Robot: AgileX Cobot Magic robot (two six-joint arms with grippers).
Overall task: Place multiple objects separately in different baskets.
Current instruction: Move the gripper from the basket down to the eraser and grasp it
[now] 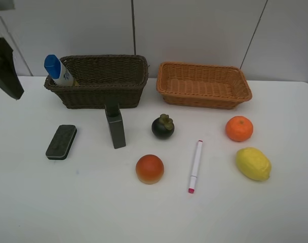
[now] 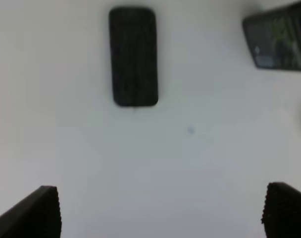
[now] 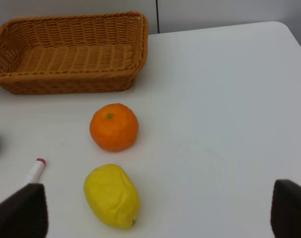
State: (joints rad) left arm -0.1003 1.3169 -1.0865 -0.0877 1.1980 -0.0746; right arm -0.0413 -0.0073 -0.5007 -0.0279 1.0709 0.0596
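Gaping empty are left claw (image 2: pixel 163 210) and right claw (image 3: pixel 155 208); only overhead shows the bottle (image 1: pixel 60 72).

No readable text anywhere; markings on box bottle (image 2: pixel 278 40) blurred.

The white bottle with blue cap (image 1: pixel 58 70) shows only its top; the rest is behind the dark brown basket (image 1: pixel 101 96) wall. The left wrist view is blurred, softening the dark flat block (image 2: pixel 133 57), and its edge cuts off the dark grey-green box bottle (image 2: pixel 279 42). The white pink-tipped marker (image 3: pixel 35 169) shows only its tip, the rest behind one fingertip (image 3: pixel 22 210) of the right gripper (image 3: pixel 155 210)
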